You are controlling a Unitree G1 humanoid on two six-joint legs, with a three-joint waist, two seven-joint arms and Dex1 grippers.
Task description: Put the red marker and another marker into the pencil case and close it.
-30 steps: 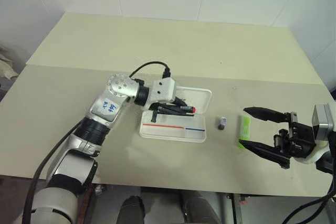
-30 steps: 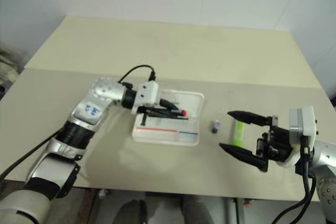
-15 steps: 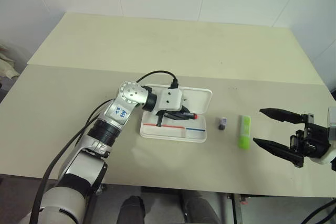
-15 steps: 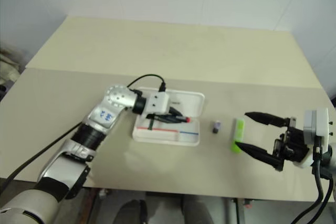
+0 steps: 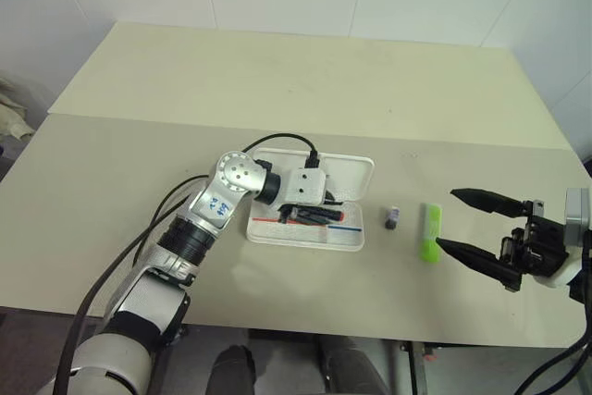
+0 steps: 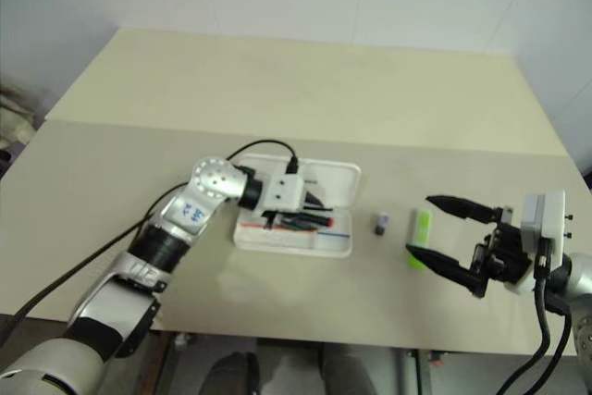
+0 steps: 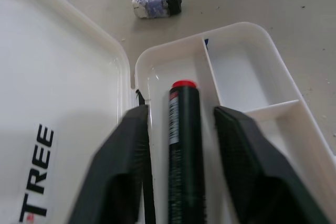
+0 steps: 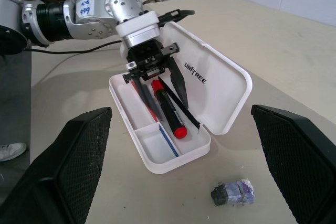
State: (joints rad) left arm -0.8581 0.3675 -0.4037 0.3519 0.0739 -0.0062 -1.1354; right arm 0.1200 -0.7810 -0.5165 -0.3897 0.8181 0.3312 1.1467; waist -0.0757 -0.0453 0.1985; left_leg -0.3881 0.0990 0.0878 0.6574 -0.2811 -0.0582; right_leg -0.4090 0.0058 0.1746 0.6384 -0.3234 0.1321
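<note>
Lying in the open white pencil case (image 8: 220, 95), the red marker (image 7: 185, 145) sits between the left gripper's parted, empty jaws.

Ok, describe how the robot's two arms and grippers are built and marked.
The left arm is silver metal with black ribbed joints, a round perforated elbow cap, a white sticker with blue handwriting and a black cable looping to its white wrist block. Both the left gripper and right gripper have two tapered black fingers; the right wrist is white too.
</note>
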